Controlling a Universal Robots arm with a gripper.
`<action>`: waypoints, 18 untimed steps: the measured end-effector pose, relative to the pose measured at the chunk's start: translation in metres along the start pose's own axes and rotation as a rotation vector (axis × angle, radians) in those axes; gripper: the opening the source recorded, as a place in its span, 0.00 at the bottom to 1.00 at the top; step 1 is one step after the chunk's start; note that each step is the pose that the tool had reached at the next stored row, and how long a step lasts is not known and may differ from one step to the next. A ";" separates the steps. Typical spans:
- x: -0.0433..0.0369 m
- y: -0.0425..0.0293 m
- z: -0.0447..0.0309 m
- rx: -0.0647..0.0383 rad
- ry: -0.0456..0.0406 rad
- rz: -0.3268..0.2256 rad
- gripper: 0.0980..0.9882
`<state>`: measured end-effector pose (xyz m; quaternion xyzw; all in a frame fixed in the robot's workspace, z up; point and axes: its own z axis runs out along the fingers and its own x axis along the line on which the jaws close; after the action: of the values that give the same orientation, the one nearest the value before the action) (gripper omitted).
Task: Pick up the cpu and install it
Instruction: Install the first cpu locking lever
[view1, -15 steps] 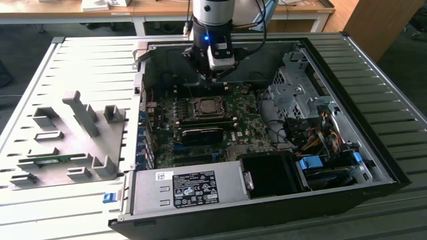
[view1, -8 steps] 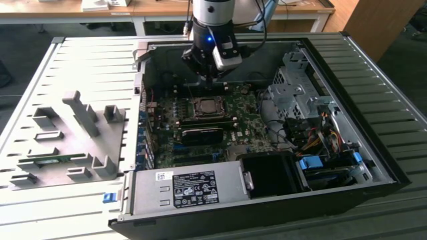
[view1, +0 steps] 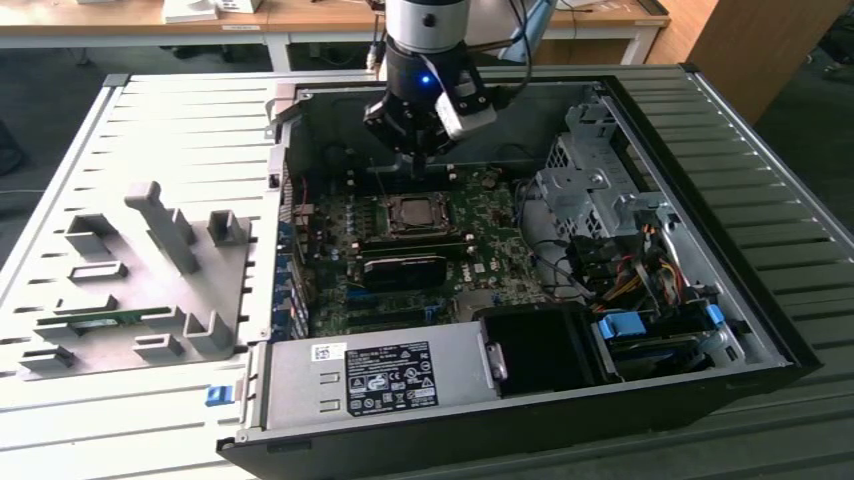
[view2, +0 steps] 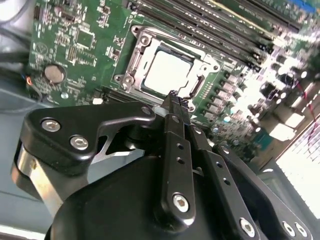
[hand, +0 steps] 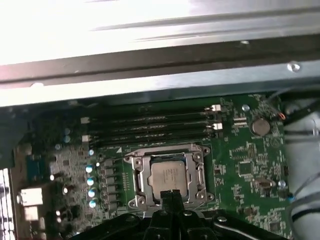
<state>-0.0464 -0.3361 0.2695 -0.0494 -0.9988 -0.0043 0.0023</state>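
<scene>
Cpu (hand: 170, 175), silver-grey square, lies flat in socket (hand: 141, 176).

The small flat square chip with the dull silver-grey metal top, the cpu (hand: 169, 174), lies flat and level inside a dark square metal-framed socket (hand: 136, 172) on the green board, its edges square to the frame around it. It sits just below and a little ahead of the tool's tip, not touched by it. In the second wrist view the cpu's (view2: 168, 71) top catches the light and looks pale.
</scene>
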 end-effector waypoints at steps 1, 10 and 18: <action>0.0000 0.0000 0.0001 0.000 0.0002 -0.018 0.01; 0.0010 -0.0001 0.0015 -0.035 0.0024 -0.131 0.01; 0.0275 -0.0028 0.0044 -0.035 0.0011 -0.126 0.01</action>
<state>-0.0740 -0.3361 0.2652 0.0134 -0.9997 -0.0217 0.0018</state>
